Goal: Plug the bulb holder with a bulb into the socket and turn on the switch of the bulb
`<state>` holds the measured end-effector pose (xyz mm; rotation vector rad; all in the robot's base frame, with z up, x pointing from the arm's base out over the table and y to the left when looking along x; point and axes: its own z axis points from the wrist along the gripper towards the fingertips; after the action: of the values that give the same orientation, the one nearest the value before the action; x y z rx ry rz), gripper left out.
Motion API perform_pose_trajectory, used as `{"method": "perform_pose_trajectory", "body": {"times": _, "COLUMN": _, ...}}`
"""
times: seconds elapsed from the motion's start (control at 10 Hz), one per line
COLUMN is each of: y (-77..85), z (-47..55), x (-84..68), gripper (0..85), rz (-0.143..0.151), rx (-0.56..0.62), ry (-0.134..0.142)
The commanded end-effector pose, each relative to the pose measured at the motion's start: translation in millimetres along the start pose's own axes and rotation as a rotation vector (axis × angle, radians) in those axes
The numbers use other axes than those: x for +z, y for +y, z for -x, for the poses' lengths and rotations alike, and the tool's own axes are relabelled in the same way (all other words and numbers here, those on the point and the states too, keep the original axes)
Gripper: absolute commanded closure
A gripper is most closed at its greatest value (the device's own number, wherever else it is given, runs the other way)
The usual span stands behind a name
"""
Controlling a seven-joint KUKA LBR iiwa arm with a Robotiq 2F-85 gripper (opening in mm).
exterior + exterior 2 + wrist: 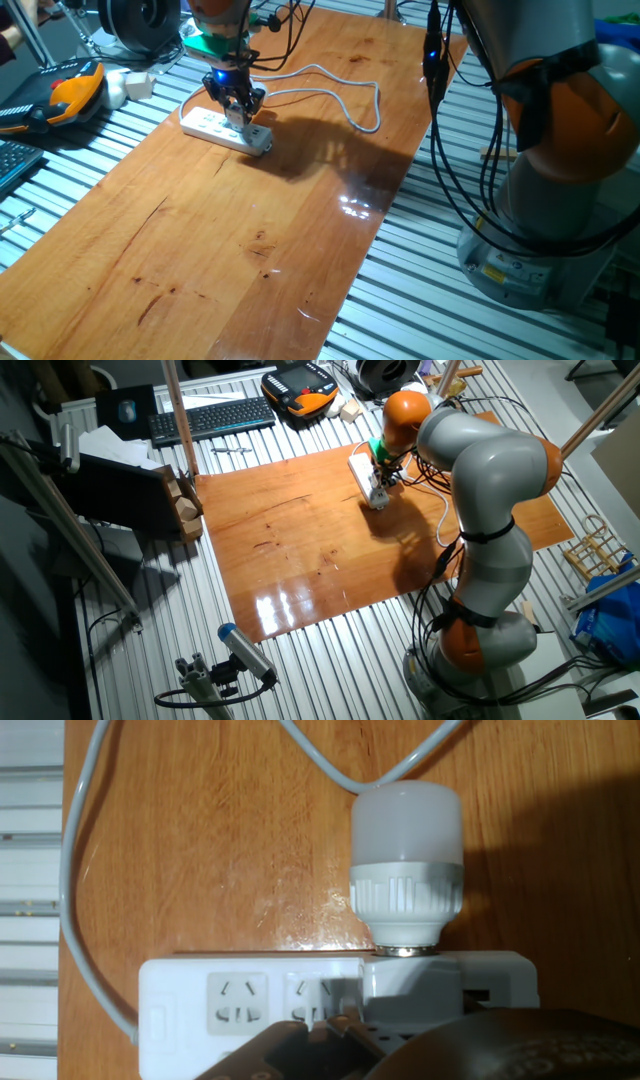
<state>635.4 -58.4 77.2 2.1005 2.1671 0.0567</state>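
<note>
— On the worktop [250, 250], far left end: what is entered?

— Item one, the socket [226, 127], a long white strip lying flat on the wood near the far left edge. In the hand view two free outlets show on its left part. Its white cable [345, 95] loops away to the right across the boards.

— Next to the right?

— Item two, the bulb holder [410, 985], a white block seated on the strip toward its right end. Item three, the bulb [406, 860], white and stubby with a ribbed collar, screwed into the holder and lying level over the wood, pointing away from the strip.

— The switch?

— A small rocker at the strip's left end, visible in the hand view.

— And the gripper?

— The gripper [238, 108] stands over the strip at the holder. The jaws are right at the plug, but whether they clench it or are released cannot be told.

— Off the wood?

— Orange-and-black handheld pendant [70, 95] on the slatted table [430, 290], far left.
</note>
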Motion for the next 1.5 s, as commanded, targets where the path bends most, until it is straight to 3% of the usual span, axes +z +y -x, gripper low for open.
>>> {"method": "perform_pose_trajectory", "body": {"times": 0.0, "y": -0.1, "z": -0.1, "x": 0.6, "gripper": 85.0, "rz": 0.0, "rx": 0.001, "ry": -0.001}}
{"method": "perform_pose_trajectory", "body": {"times": 0.3, "y": 0.1, "z": 0.2, "x": 0.7, "gripper": 85.0, "rz": 0.005, "rx": -0.003, "ry": 0.015}}
{"method": "perform_pose_trajectory", "body": {"times": 0.4, "y": 0.0, "z": 0.1, "x": 0.3, "gripper": 51.0, "rz": 0.006, "rx": -0.005, "ry": 0.015}}
{"method": "perform_pose_trajectory", "body": {"times": 0.7, "y": -0.1, "z": 0.0, "x": 0.8, "gripper": 0.0, "rz": 0.028, "rx": -0.002, "ry": 0.018}}
{"method": "perform_pose_trajectory", "body": {"times": 1.0, "y": -0.5, "z": 0.5, "x": -2.7, "gripper": 0.0, "rz": 0.038, "rx": -0.017, "ry": 0.013}}
{"method": "perform_pose_trajectory", "body": {"times": 1.2, "y": -2.4, "z": 0.4, "x": -14.9, "gripper": 0.0, "rz": 0.025, "rx": -0.029, "ry": 0.011}}
{"method": "perform_pose_trajectory", "body": {"times": 1.4, "y": -2.5, "z": -5.8, "x": -28.5, "gripper": 0.0, "rz": 0.004, "rx": -0.024, "ry": 0.004}}
